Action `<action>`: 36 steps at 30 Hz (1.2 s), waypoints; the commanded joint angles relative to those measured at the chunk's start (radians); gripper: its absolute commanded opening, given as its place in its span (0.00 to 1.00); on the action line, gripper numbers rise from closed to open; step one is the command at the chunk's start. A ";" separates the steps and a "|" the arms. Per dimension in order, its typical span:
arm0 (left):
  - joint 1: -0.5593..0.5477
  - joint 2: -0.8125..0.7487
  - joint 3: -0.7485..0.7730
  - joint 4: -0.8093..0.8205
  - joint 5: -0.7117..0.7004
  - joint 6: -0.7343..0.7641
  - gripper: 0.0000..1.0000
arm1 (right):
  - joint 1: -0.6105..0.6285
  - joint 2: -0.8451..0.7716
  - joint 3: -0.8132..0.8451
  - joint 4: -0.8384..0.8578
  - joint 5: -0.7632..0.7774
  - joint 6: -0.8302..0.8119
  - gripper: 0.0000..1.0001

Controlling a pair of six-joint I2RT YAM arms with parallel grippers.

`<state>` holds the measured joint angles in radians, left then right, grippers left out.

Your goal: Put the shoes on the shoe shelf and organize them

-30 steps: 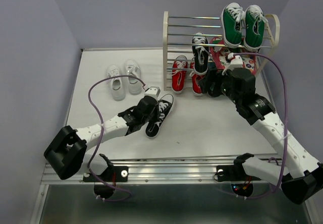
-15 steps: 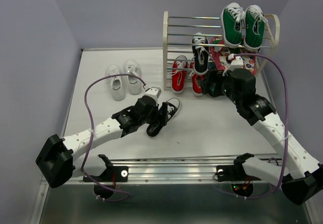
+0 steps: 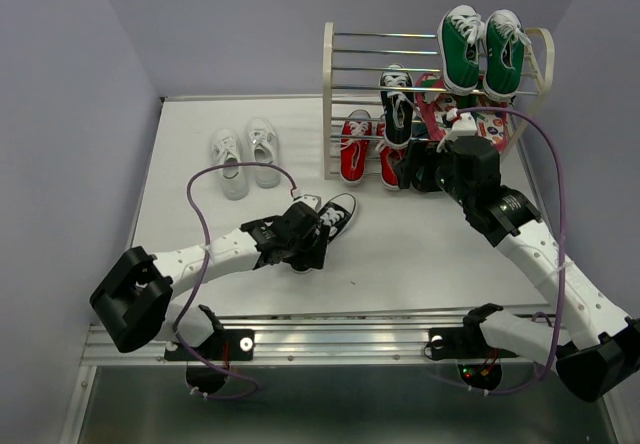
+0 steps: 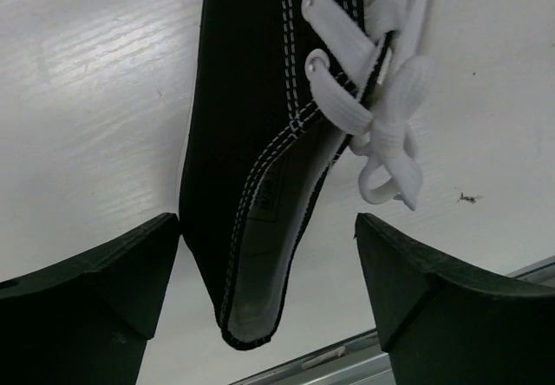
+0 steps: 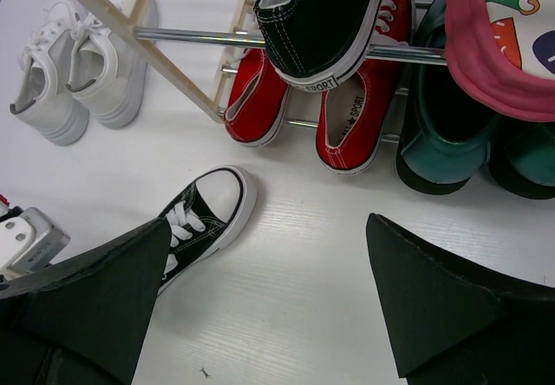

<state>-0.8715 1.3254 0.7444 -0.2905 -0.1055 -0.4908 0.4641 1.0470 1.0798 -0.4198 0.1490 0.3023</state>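
Well, the loose black sneaker [image 3: 338,213] lies on its own on the white table [image 3: 430,249]. It is near the front of the shoe shelf [image 3: 328,94] but not touching it, and its white toe points toward the shelf. The left gripper [image 3: 306,244] is down over its heel end. In the left wrist view the two dark fingers [image 4: 95,290] are apart, with the back of the shoe between them. One finger seems to touch the side of the shoe. On the other side there is a gap of bare table, so the shoe is not squeezed. Its white laces [image 4: 390,116] flop off to one side.

The right gripper [image 3: 405,174] is held high in front of the shelf. Its jaws are wide apart and nothing is in them. The table and the toe of the loose black sneaker show between them in the right wrist view.

The second black sneaker [image 3: 397,104] sits on the rods of a middle level, with its heel sticking out toward the front. Right under it the two red sneakers [image 3: 354,146] stand side by side on the lowest level, heels out. To the right of the red ones are two dark green shoes [image 5: 442,133], and a pink patterned flip-flop [image 5: 494,55] lies above those. A pair of green sneakers [image 3: 461,49] rests on top at the right end.

The two white sneakers [image 3: 228,162] sit together on the table, left of the shelf and well apart from the black one.
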 commanded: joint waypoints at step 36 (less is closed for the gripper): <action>-0.029 0.026 0.038 -0.045 -0.096 -0.020 0.11 | -0.005 -0.036 -0.012 0.004 0.083 -0.009 1.00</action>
<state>-0.8886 1.3422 0.7547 -0.3073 -0.1951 -0.5232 0.4641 1.0458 1.0645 -0.4267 0.1967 0.3023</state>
